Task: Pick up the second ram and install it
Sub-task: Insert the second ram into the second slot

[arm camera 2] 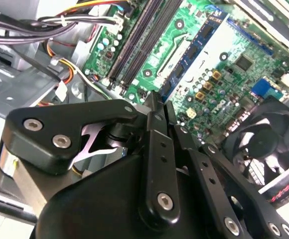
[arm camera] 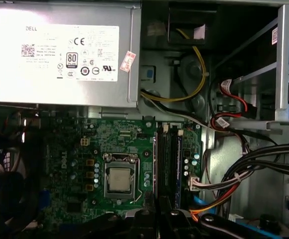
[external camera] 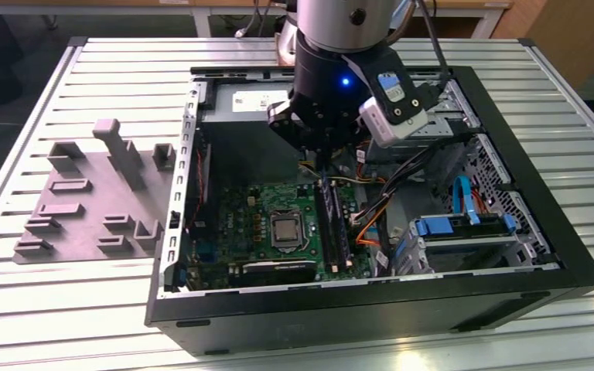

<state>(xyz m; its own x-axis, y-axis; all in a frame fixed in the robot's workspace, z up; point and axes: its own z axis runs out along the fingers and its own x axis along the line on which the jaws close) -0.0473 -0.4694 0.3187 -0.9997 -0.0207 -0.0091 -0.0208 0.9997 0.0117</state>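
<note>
My gripper [external camera: 323, 158] hangs inside the open computer case, just above the motherboard [external camera: 245, 209] at the far end of the long black ram slots [external camera: 330, 224]. In the second wrist view its fingertips [arm camera 2: 154, 99] are closed on a ram stick, which sticks out between them. A blue-green ram stick [arm camera: 178, 164] stands upright in one slot, beside two black slots [arm camera: 159, 159]. From the second wrist view the held stick shows its row of black chips. I cannot tell whether this stick is the second ram. The gripper [arm camera: 159, 216] lines up with the slots.
The silver power supply [arm camera: 60, 50] fills the case's far end. Cable bundles [arm camera: 244, 169] and a blue drive bay [external camera: 462, 228] crowd the exterior view's right. The processor socket [arm camera: 118, 179] sits beside the slots. A grey parts fixture [external camera: 90, 201] lies outside on the slatted table.
</note>
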